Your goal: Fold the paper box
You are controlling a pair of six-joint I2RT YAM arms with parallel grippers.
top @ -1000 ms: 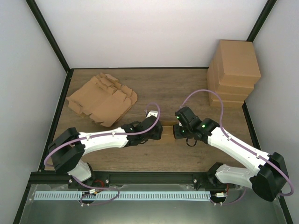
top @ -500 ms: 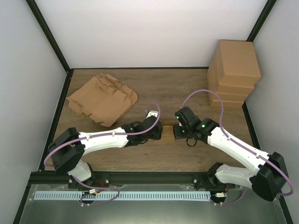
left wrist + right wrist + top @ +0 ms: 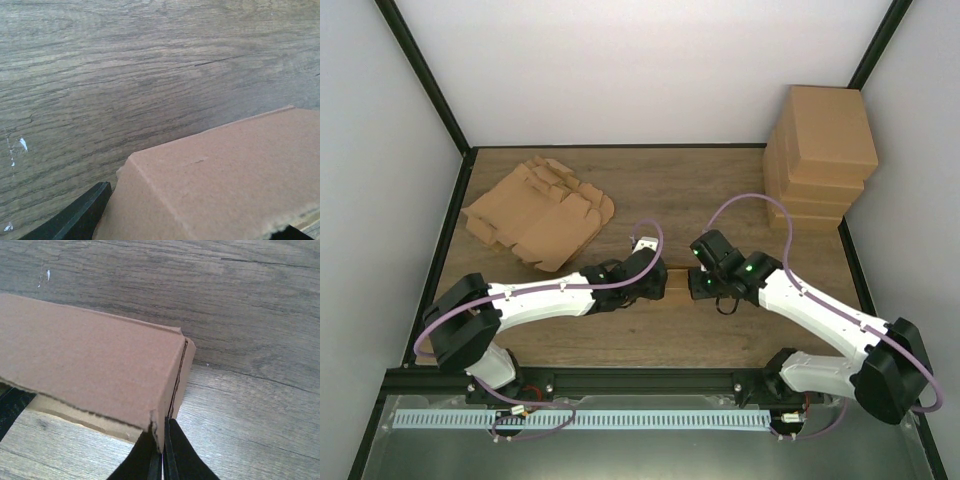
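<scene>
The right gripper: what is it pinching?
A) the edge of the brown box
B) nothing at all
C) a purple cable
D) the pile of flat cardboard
A: in the right wrist view, the right gripper has its two fingers closed on a thin cardboard edge of the brown box, which lies on the table.

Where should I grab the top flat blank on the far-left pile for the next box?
Pinch the rounded flap on the top blank at its right edge, coming low from the right with the left gripper, which is likely nearer. The sheet lies flat, so only its protruding flaps offer a bite. Finish the paper box first.
</scene>
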